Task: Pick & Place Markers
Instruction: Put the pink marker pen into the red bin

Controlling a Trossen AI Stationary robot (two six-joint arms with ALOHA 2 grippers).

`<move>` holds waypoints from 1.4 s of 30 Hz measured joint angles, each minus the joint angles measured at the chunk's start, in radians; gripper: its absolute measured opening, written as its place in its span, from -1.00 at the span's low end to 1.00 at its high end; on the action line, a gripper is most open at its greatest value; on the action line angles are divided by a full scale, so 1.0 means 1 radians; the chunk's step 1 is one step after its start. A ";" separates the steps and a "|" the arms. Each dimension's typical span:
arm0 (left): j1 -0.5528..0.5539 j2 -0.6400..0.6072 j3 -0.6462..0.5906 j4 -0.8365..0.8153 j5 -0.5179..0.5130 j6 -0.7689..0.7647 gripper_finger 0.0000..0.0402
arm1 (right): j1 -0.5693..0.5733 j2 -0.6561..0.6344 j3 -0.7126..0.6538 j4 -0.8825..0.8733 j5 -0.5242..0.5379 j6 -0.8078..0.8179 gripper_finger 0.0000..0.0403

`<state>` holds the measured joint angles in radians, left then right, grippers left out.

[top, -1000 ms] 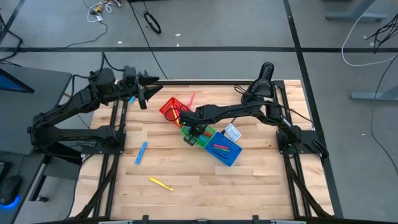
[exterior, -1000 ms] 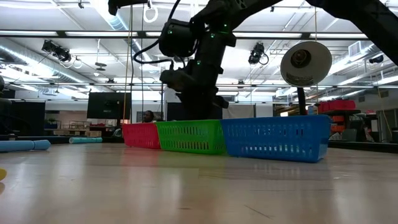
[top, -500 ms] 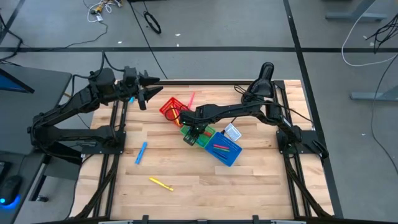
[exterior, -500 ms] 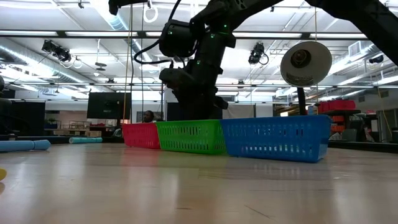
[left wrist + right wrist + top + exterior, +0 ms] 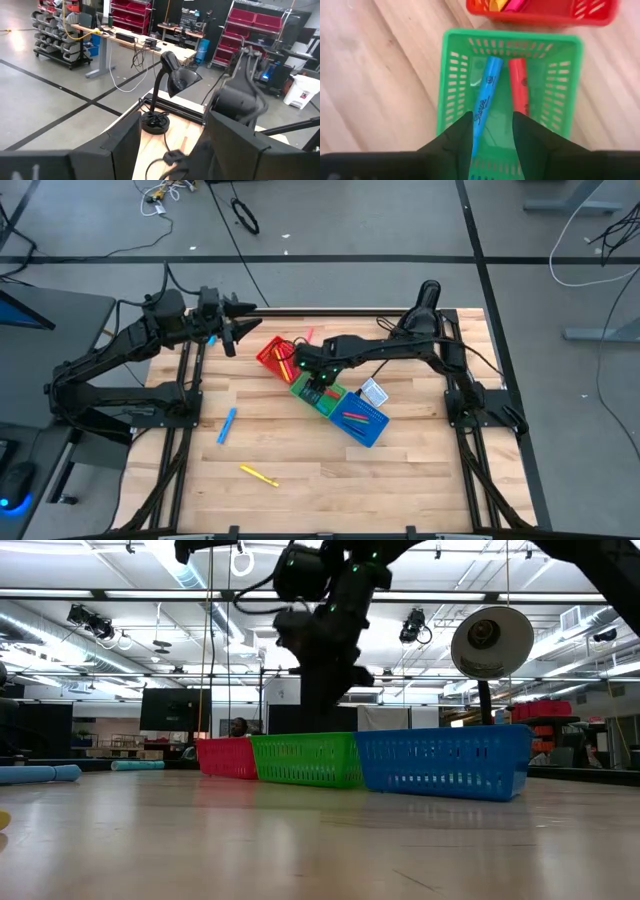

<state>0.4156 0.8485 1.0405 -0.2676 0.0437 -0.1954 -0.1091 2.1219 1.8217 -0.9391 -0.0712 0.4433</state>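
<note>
Right gripper [image 5: 318,384] hangs above the green bin [image 5: 455,80], fingers [image 5: 451,139] spread apart with nothing between them. Inside that bin lie a blue marker [image 5: 484,97] and a red marker [image 5: 518,85], side by side. The red bin [image 5: 270,352] sits just beyond, touching the green one, with several markers inside; the blue bin [image 5: 372,427] adjoins on the other side and holds a few more. On the bare table [image 5: 300,480] lie a loose blue marker [image 5: 227,425] and a yellow marker [image 5: 259,476], both well apart from the bins. A desk lamp [image 5: 426,305] stands at the far edge. Left gripper [image 5: 236,328] waits raised over the far left corner, fingers parted, empty.
</note>
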 joint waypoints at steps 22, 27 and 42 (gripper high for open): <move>0.000 0.002 0.000 0.000 -0.016 -0.039 0.16 | -0.020 -0.301 0.000 -0.186 0.011 -0.049 -0.96; 0.000 0.002 0.000 -0.001 0.005 -0.056 0.16 | -0.020 -0.373 0.000 -0.254 0.011 -0.068 -0.98; 0.000 0.002 0.000 -0.021 0.000 -0.057 0.16 | 0.121 -0.775 0.000 -0.357 0.386 -0.036 -1.00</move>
<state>0.4160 0.8509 1.0405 -0.2890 0.0437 -0.2520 0.0122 1.3468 1.8217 -1.2962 0.3147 0.4076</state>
